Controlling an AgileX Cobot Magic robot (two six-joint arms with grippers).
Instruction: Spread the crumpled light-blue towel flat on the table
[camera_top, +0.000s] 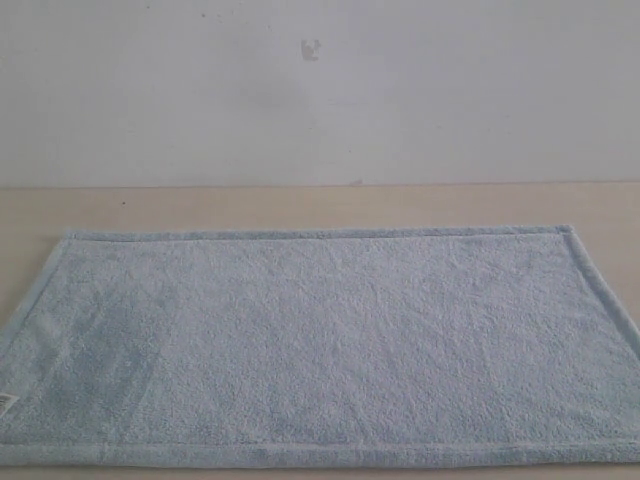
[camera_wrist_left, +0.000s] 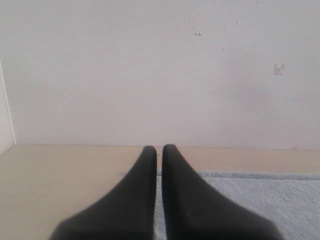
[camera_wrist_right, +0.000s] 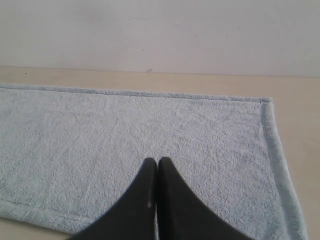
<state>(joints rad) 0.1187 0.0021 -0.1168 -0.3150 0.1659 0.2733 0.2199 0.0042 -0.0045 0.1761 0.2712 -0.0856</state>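
Observation:
The pale light-blue towel lies flat and spread out on the beige table, its hemmed border showing all round and a small white tag at its near left edge. Neither gripper shows in the exterior view. In the left wrist view my left gripper is shut with nothing in it, above the towel near its far left corner. My right gripper is shut and empty over the towel, toward its right end.
A plain white wall rises behind the table's far edge. A strip of bare table runs behind and to the right of the towel, and more bare table lies left of it.

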